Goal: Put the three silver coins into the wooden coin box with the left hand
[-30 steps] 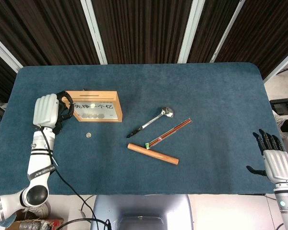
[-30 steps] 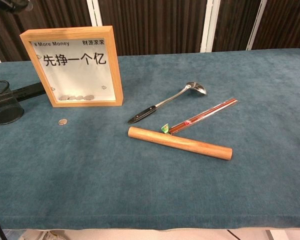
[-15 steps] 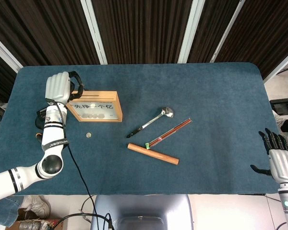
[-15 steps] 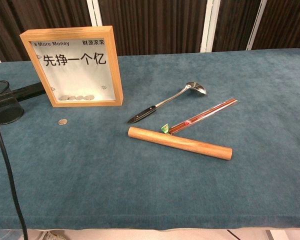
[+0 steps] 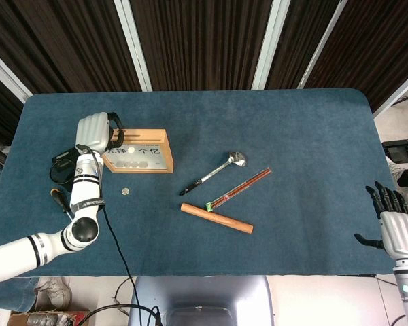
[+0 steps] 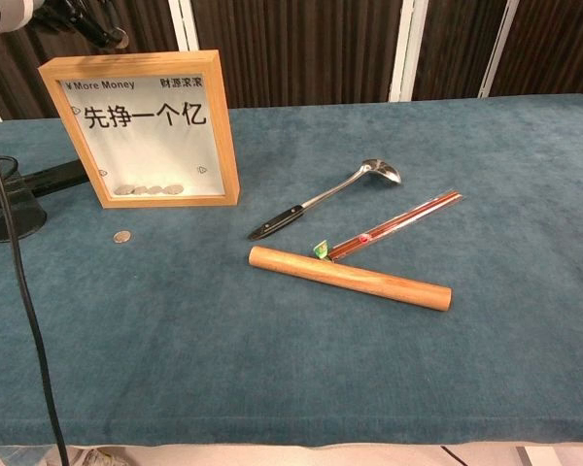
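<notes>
Wooden coin box [image 5: 137, 151] stands upright at the table's left, long axis left-right, lettered front facing me. My left hand [image 5: 94, 132] has moved rightward to its top-left corner, fingers curled; contents unclear. One silver coin [image 5: 125, 192] lies just before the box.

Coin [image 6: 123, 236] just before the box [image 6: 146, 131]; ladle [image 6: 325, 198], chopsticks [image 6: 396, 224], rolling pin [image 6: 350, 278] to its right.
</notes>
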Available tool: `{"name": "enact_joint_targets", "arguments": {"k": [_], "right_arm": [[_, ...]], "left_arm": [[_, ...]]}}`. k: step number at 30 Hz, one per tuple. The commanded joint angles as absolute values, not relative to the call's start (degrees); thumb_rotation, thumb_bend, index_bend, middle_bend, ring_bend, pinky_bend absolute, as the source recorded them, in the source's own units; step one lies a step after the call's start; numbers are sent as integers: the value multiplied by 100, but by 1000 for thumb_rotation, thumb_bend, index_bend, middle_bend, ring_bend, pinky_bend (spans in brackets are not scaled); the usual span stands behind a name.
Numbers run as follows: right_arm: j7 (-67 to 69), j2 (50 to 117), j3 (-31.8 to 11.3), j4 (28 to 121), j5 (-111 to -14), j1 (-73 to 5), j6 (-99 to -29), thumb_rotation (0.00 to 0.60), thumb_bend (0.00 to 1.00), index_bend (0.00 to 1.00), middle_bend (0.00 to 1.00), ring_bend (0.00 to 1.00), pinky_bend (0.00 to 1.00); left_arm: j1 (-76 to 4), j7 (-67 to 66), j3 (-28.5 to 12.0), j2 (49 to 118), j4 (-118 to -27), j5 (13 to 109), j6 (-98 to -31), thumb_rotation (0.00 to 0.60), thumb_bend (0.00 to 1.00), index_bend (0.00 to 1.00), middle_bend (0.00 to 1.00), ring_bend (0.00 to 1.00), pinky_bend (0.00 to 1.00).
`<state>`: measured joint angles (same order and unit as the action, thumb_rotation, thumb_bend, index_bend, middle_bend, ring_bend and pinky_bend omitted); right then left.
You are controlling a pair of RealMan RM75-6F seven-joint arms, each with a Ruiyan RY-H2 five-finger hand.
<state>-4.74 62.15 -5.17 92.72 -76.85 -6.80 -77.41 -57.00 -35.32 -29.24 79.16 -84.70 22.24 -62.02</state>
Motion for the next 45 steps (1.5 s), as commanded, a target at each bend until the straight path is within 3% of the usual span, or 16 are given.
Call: {"name": "enact_joint_targets", "arguments": {"k": [1, 21, 30, 34, 40, 45], "right_arm": [[-472, 6214, -518, 9271, -7685, -682, -7740, 600, 139, 0, 0, 0, 0], [-467, 6209, -527, 9276, -7665, -684, -7738, 600, 139, 0, 0, 0, 0], [-466, 6208, -529, 9274, -7660, -681, -7742, 600, 139, 0, 0, 0, 0], [-480, 6213, -529, 9276, -7656, -685, -7737, 600, 140, 0, 0, 0, 0], [-475, 6212, -518, 9284, -7685, -675, -7759, 600, 139, 0, 0, 0, 0], [-457, 6200, -500, 9298, -7724, -663, -7776, 600, 139, 0, 0, 0, 0]], "left_arm": [[-5738, -3512, -2856, 7969, -8393, 2222, -6184, 600, 457, 608, 1000, 1000, 1000], [-5822, -3382, -2669, 7964, -8305, 2132, -6110, 600, 456, 603, 1000, 1000, 1000], [-5837, -3305, -2604, 7968, -8275, 2184, -6124, 600, 444, 472, 1000, 1000, 1000], [-5817, -3228, -2609, 7929, -8351, 2280, -6180, 600, 441, 461, 1000, 1000, 1000], [-5572, -2884, -2535, 7714, -8970, 3054, -6590, 600, 441, 462, 1000, 1000, 1000], [-4867, -2093, -2091, 7552, -9876, 4580, -7400, 600, 439, 465, 1000, 1000, 1000]]}}
